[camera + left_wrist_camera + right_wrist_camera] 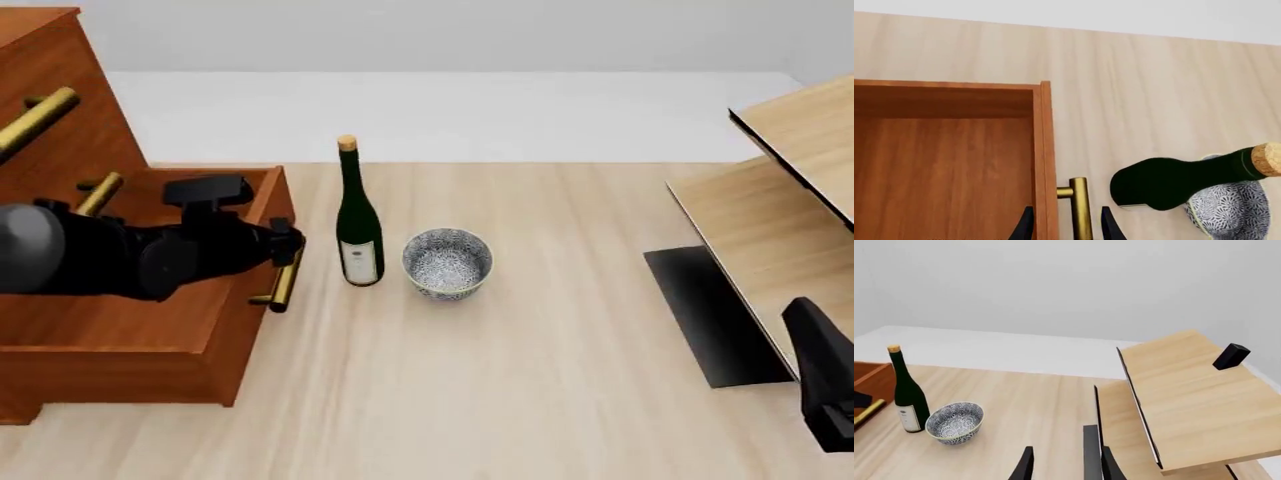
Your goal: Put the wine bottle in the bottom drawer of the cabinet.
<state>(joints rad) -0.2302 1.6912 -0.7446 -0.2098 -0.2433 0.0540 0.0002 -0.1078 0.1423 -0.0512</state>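
The wine bottle (358,222) stands upright on the table just right of the open bottom drawer (251,325); it also shows in the wrist views (1167,182) (909,400). The drawer is pulled out from the cabinet (54,90), and its wooden inside (941,170) holds nothing in view. My left gripper (284,262) (1067,227) is open, its fingers straddling the drawer's front wall and brass handle (1081,210). My right gripper (1067,467) is open and holds nothing, far to the right near the table's front; the front view shows it at the right edge.
A speckled grey-blue bowl (447,262) (954,422) sits right beside the bottle. A pale wooden shelf unit (774,230) with a black base panel (714,315) fills the right side. The cabinet's upper drawers carry brass handles (38,115).
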